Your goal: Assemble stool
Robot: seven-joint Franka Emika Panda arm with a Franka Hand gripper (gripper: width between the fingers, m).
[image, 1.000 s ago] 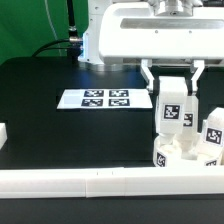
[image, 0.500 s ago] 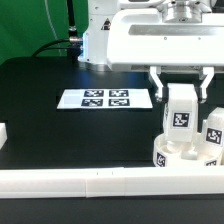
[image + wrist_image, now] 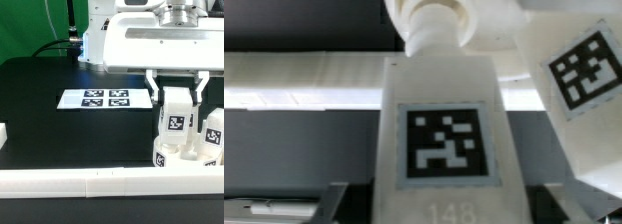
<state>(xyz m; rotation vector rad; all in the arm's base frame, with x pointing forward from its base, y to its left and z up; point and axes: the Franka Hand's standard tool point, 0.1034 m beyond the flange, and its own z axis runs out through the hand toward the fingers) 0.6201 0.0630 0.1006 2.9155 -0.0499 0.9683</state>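
My gripper (image 3: 178, 100) is shut on a white stool leg (image 3: 177, 122) with a black-and-white tag and holds it upright. The leg's lower end meets the round white stool disc (image 3: 167, 156) at the front of the exterior view's right. A second tagged leg (image 3: 213, 132) stands on the disc just to the right. In the wrist view the held leg (image 3: 446, 140) fills the middle, between the fingers (image 3: 331, 198), and its far end meets a round socket part of the disc (image 3: 446, 30). The second leg (image 3: 585, 65) is beside it. The third leg is in the exterior view too.
The marker board (image 3: 105, 99) lies flat mid-table. A long white rail bar (image 3: 80, 181) runs along the front edge, right against the disc. A small white block (image 3: 3, 133) sits at the exterior view's left edge. The robot base (image 3: 100, 30) stands behind.
The gripper lowered the leg a little toward the disc.
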